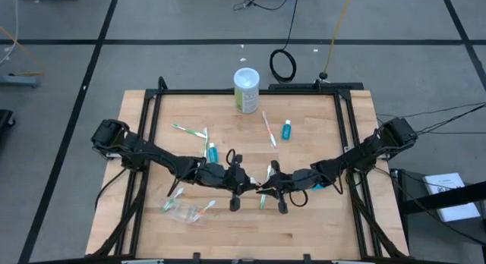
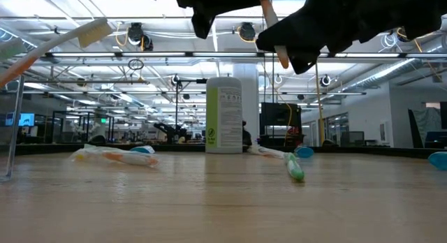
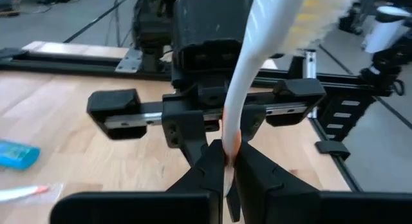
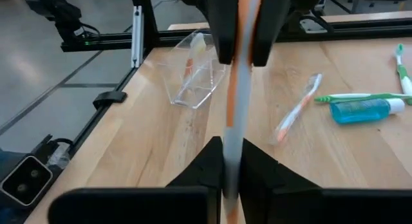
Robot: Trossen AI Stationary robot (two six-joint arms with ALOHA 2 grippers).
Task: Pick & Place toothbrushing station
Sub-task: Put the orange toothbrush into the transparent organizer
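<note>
Both arms meet over the middle of the front half of the wooden tabletop. The left gripper has its fingers closed on a thin white-and-orange toothbrush, and the right gripper has its fingers clamped on the same brush, which is held clear of the wood between them. A small clear plastic container sits open side up near the front left. Other toothbrushes and a teal tube with a white cap lie scattered behind.
</note>
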